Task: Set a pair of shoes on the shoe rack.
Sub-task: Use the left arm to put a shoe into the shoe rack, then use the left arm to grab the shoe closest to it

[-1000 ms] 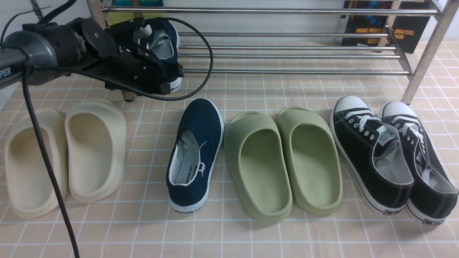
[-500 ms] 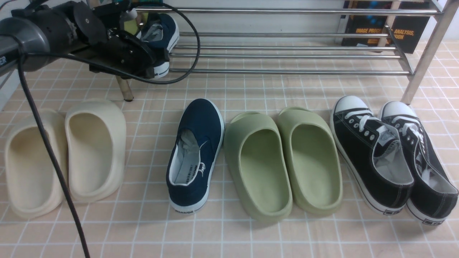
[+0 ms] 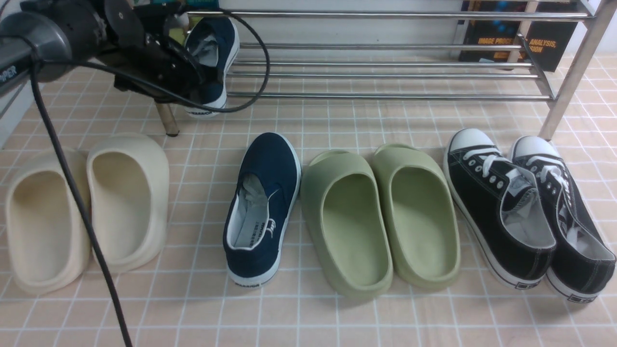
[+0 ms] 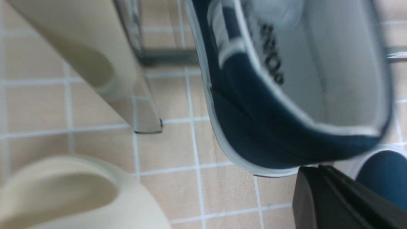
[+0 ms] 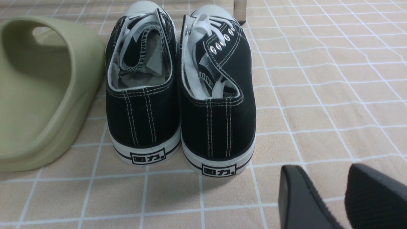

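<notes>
Since a second ago the left arm (image 3: 48,33) has moved the first navy shoe (image 3: 219,43) only a little at the left end of the shoe rack (image 3: 385,95). It tilts there, toe high over the bars and heel hanging past the front bar. At that heel the left fingers (image 4: 337,200) are pressed together, though the blurred wrist view does not show whether canvas is caught between them. Near the black sneakers (image 5: 178,105) the right fingers (image 5: 299,197) stand spread and empty. Half done at best, I judge: this shoe is not settled flat, and the second navy shoe (image 3: 270,178) waits on the tiled floor (image 3: 308,318) between the cream slides (image 3: 125,202) and the green slides (image 3: 356,226).
</notes>
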Robot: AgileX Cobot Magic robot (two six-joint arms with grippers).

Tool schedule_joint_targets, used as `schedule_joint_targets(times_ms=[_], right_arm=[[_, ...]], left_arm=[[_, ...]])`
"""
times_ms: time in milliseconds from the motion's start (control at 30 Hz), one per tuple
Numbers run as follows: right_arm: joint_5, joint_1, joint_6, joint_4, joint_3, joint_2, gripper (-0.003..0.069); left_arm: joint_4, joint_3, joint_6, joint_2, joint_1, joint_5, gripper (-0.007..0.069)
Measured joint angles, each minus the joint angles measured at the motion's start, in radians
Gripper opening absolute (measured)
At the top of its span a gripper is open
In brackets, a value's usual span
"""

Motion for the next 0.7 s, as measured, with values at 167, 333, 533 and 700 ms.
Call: schedule_joint_targets(times_ms=[167, 333, 533, 700], right_arm=[[0.000, 0.000, 0.000, 0.000, 0.000, 0.000, 0.0239], [0.000, 0.000, 0.000, 0.000, 0.000, 0.000, 0.0239], [0.000, 0.000, 0.000, 0.000, 0.000, 0.000, 0.0239], [0.000, 0.000, 0.000, 0.000, 0.000, 0.000, 0.0239]], left_arm=[[0.075, -0.035, 0.000, -0.131, 0.000, 0.129, 0.0020], [0.151, -0.037, 0.000, -0.278, 0.000, 0.302, 0.0020], [0.204, -0.011, -0.016, -0.426, 0.000, 0.466, 0.0020], [0.298, 0.239, -0.095, -0.552, -0.111, 0.431, 0.0022]])
